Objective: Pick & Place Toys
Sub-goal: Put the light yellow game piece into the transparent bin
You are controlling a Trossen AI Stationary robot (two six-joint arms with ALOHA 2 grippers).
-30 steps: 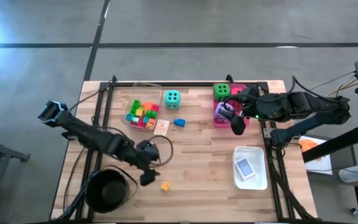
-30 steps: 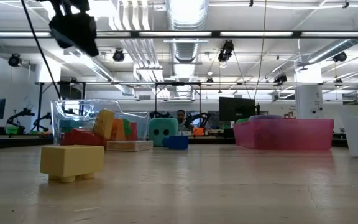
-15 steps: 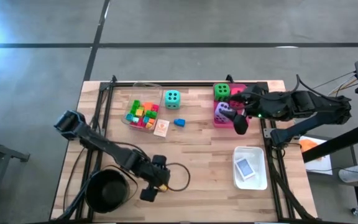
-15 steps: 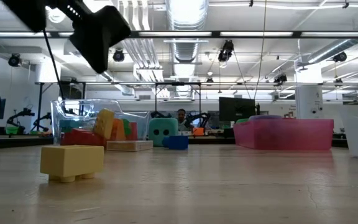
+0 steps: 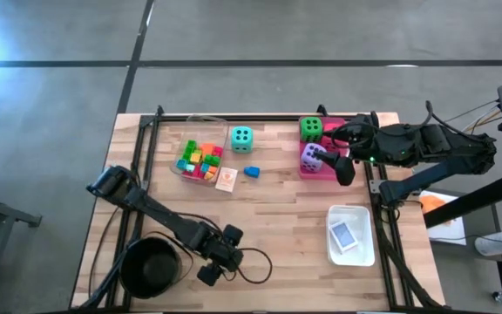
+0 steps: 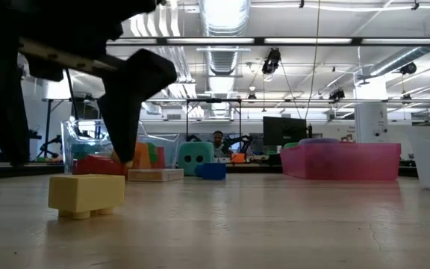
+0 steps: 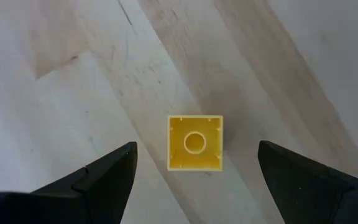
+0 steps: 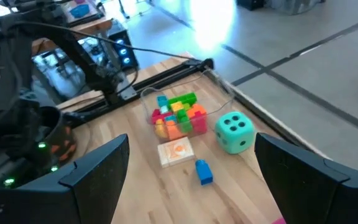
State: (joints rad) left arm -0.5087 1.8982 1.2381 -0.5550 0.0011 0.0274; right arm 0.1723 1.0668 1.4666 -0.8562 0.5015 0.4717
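A small yellow block (image 7: pixel 195 142) lies flat on the wooden table near its front edge, also seen in the low view (image 6: pixel 86 194). My left gripper (image 5: pixel 220 262) hangs over it, pointing steeply down and open. One finger (image 7: pixel 104 174) stands on each side of the block, clear of it. My right gripper (image 5: pixel 340 170) is open and hovers over the pink tray (image 5: pixel 329 172), which holds a purple die (image 5: pixel 311 156) and a green die (image 5: pixel 310 128). A teal die (image 5: pixel 241 137), a blue block (image 5: pixel 252 172) and a card (image 5: pixel 226 179) rest on the table.
A clear tray (image 5: pixel 184 150) of several coloured blocks stands at the far left. A round black pot (image 5: pixel 152 266) sits at the near left, close to my left arm. A white tray (image 5: pixel 353 253) holding a card is at the near right. A cable loops beside the left gripper.
My left gripper has gone down and toward the table's near edge, to a place over the yellow block. Its wrist has rolled, so that its fingers now stand on either side of the block. It has stayed open.
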